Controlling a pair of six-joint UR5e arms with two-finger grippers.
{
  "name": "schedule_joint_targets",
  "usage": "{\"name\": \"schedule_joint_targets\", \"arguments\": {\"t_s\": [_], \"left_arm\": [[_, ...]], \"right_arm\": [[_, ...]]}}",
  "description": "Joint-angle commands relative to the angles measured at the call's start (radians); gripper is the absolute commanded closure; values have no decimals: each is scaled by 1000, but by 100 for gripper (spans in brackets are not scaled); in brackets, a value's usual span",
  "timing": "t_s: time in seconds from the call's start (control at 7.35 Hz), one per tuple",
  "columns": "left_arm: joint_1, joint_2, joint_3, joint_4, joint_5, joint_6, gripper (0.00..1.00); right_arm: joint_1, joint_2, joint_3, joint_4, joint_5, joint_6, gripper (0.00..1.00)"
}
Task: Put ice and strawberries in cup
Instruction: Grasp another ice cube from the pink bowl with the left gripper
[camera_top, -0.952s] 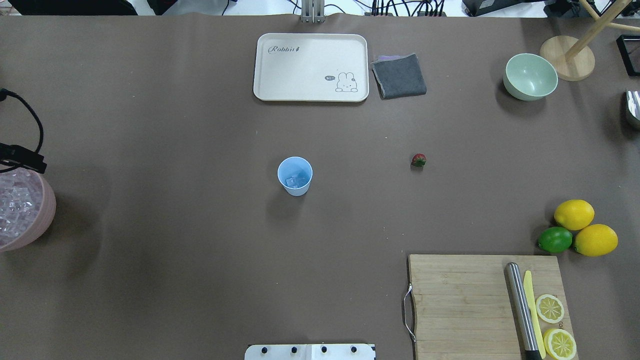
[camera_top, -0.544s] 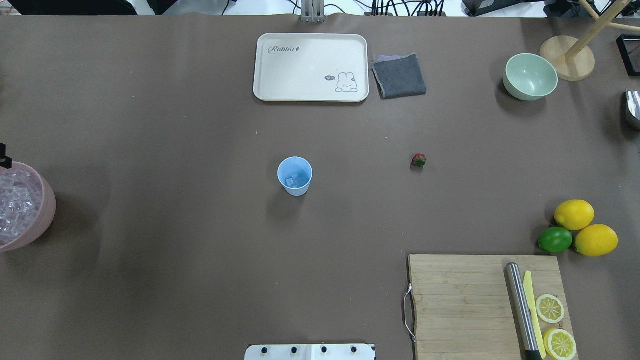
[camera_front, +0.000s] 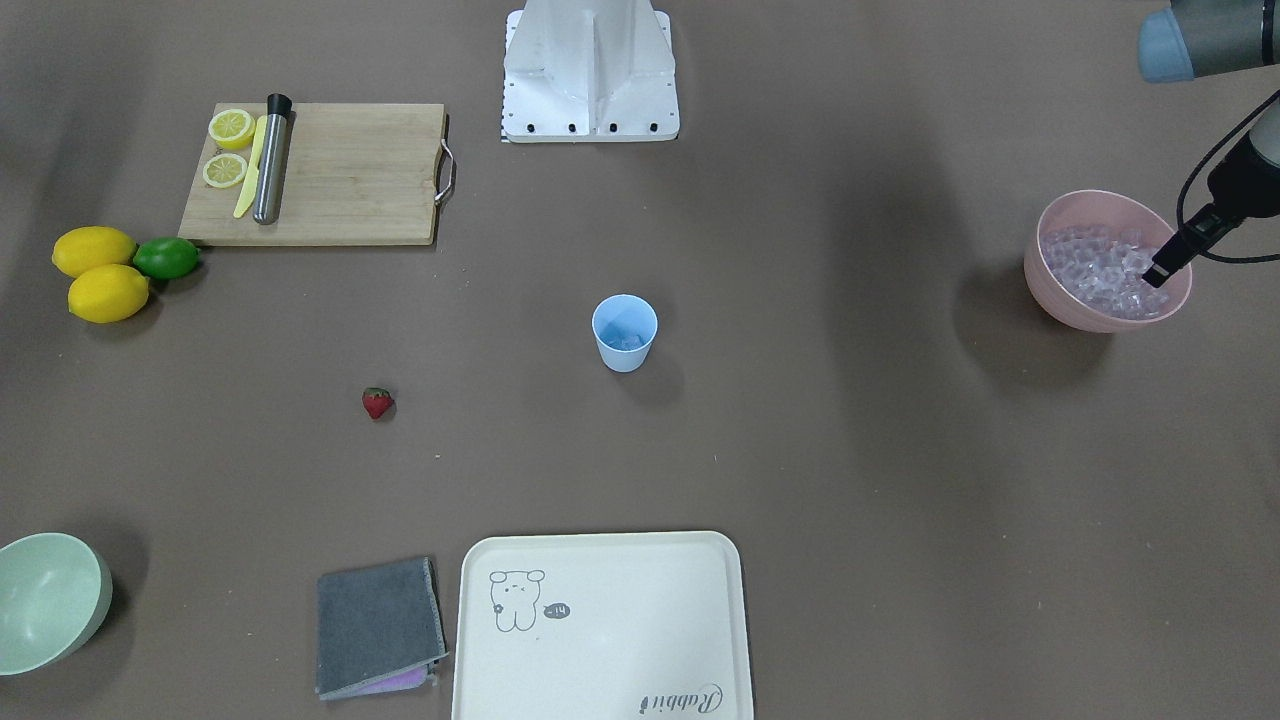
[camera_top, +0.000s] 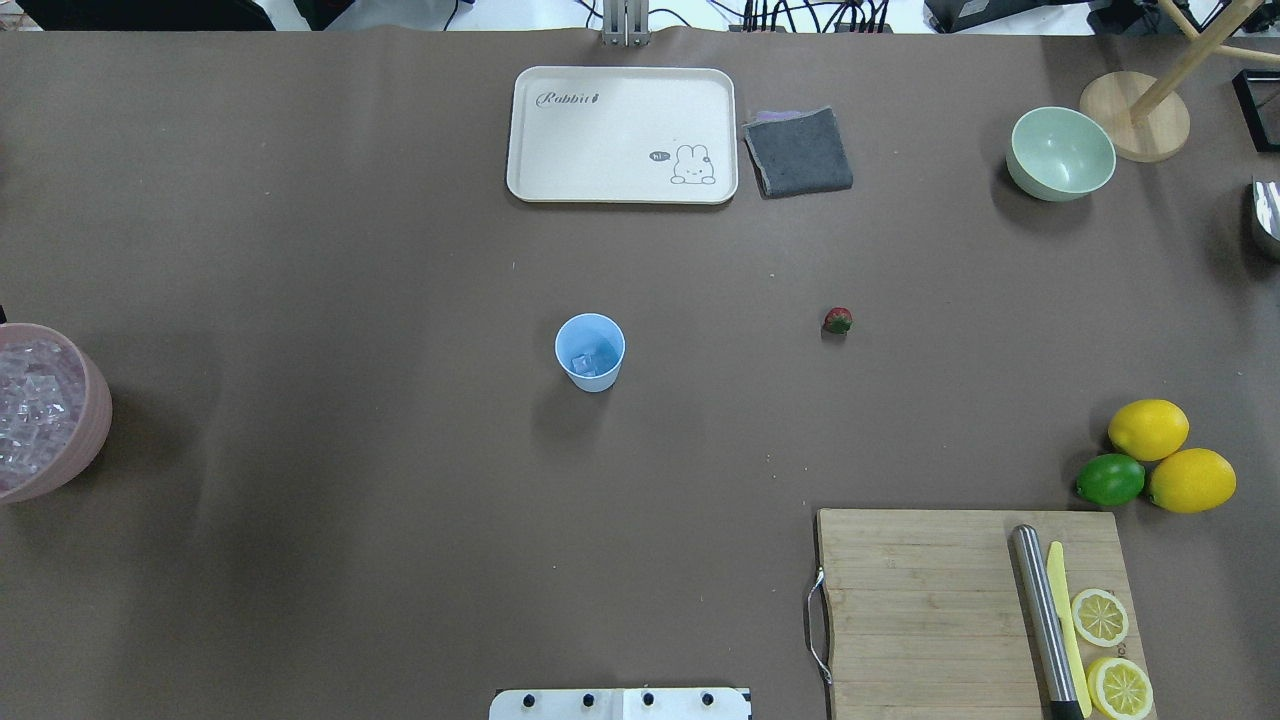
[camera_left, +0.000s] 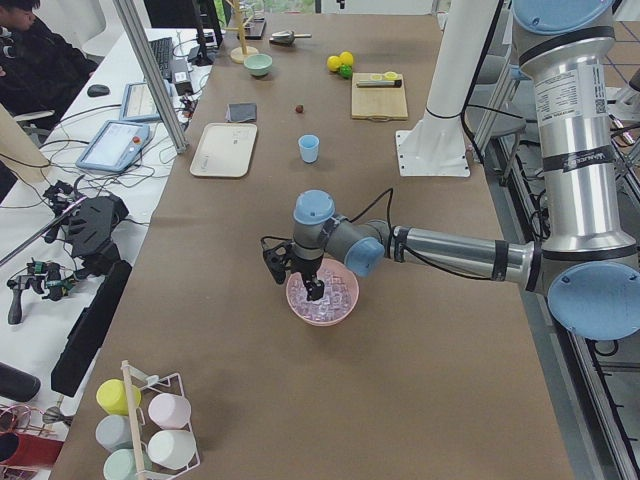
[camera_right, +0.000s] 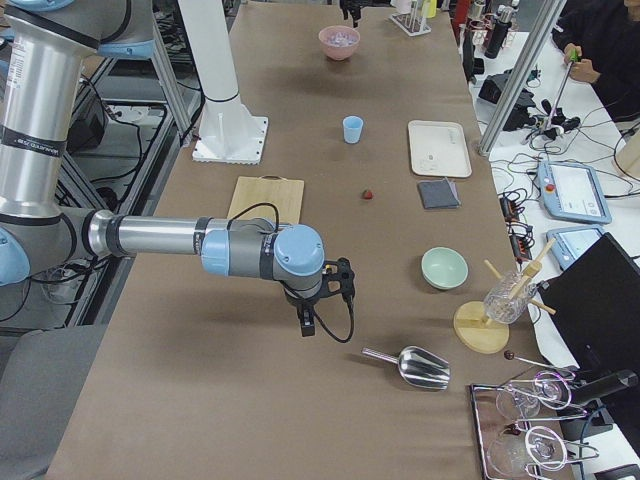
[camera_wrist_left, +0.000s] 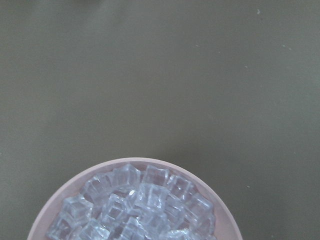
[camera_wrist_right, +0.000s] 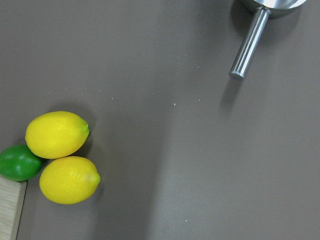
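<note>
Ice (camera_wrist_left: 137, 202) fills the pink bowl (camera_front: 1050, 285) at the bench's (camera_top: 300, 300) left end, with the left tool (camera_left: 314, 291) hanging over it; that tool is open. The light blue cup (camera_top: 590, 351) stands mid-bench, some ice inside. The strawberry (camera_top: 838, 320) lies well apart from it. The right tool (camera_right: 308, 322) hangs near the metal scoop (camera_right: 415, 367), likewise open.

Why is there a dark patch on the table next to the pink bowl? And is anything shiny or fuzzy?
Front-facing view: the dark patch is the pink bowl's soft shadow, and the cup throws a smaller one. Right wrist view: the metal scoop handle has a bright shiny streak. Left wrist view: the ice glints and looks a little soft.
</note>
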Motion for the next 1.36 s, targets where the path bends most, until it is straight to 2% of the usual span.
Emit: {"name": "schedule_joint_targets", "arguments": {"t_s": [0.0, 0.14, 0.27, 0.68, 0.82, 1.22], "left_arm": [[0, 28, 22, -41, 3, -96, 13], [1, 28, 25, -54, 3, -125, 22], [3, 22, 22, -54, 3, -153, 26], [31, 30, 25, -82, 6, -300, 26], [76, 45, 40, -122, 58, -360, 26], [107, 73, 54, -181, 68, -456, 26]], "right_arm": [[0, 2, 4, 1, 0, -3, 0], [0, 2, 7, 1, 3, -4, 0], [0, 2, 10, 1, 3, -6, 0], [0, -1, 12, -1, 5, -9, 0], [2, -1, 12, 1, 5, -9, 0], [2, -13, 21, 1, 11, -11, 0]]}}
